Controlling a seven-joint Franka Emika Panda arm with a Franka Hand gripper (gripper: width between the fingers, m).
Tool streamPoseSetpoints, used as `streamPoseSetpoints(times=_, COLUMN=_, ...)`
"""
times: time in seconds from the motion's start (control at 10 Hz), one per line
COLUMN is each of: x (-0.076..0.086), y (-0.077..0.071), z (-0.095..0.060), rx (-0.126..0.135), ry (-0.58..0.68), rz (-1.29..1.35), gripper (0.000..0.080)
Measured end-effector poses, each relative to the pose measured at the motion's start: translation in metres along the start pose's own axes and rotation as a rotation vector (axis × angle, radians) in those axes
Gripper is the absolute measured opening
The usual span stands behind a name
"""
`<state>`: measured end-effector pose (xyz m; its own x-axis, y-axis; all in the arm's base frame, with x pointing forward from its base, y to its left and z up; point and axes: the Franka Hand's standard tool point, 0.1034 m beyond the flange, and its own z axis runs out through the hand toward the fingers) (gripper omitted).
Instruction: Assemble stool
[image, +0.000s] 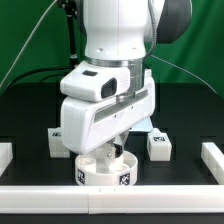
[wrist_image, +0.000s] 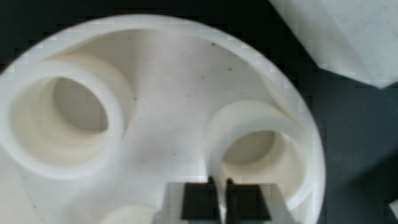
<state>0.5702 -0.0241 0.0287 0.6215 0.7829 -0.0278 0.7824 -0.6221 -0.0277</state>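
Note:
The white round seat disc (image: 104, 172) lies hollow side up at the front middle of the black table, with tags on its rim. My gripper (image: 113, 152) reaches down into it. In the wrist view the seat (wrist_image: 151, 120) fills the frame with two round sockets showing. My gripper (wrist_image: 222, 200) has its two black pads closed on the thin wall of one socket (wrist_image: 267, 150). One white block leg (image: 57, 141) stands at the exterior view's left of the seat, another (image: 159, 146) at its right. A leg corner (wrist_image: 347, 40) shows in the wrist view.
White border rails run along the front (image: 110, 194), the exterior view's left (image: 5, 155) and right (image: 213, 158). The arm's white body hides the table behind the seat. A green backdrop stands at the back.

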Motion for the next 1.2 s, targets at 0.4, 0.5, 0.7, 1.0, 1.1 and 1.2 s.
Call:
streamPoseSetpoints(times=0.4, x=0.0000, y=0.0000, z=0.0000, rx=0.000, ry=0.000, rz=0.000, gripper=0.0001)
streamPoseSetpoints(times=0.5, x=0.0000, y=0.0000, z=0.0000, rx=0.000, ry=0.000, rz=0.000, gripper=0.0001)
streamPoseSetpoints(times=0.7, x=0.0000, y=0.0000, z=0.0001, rx=0.000, ry=0.000, rz=0.000, gripper=0.0138)
streamPoseSetpoints(times=1.0, x=0.0014, y=-0.0009, z=-0.0012, rx=-0.001, ry=0.001, rz=-0.003, gripper=0.0458)
streamPoseSetpoints(times=1.1, x=0.0004, y=-0.0032, z=0.0007, rx=0.003, ry=-0.001, rz=-0.004, gripper=0.0458)
streamPoseSetpoints(times=1.2, x=-0.0018, y=-0.0072, z=0.0041, rx=0.007, ry=-0.004, rz=-0.005, gripper=0.0607)
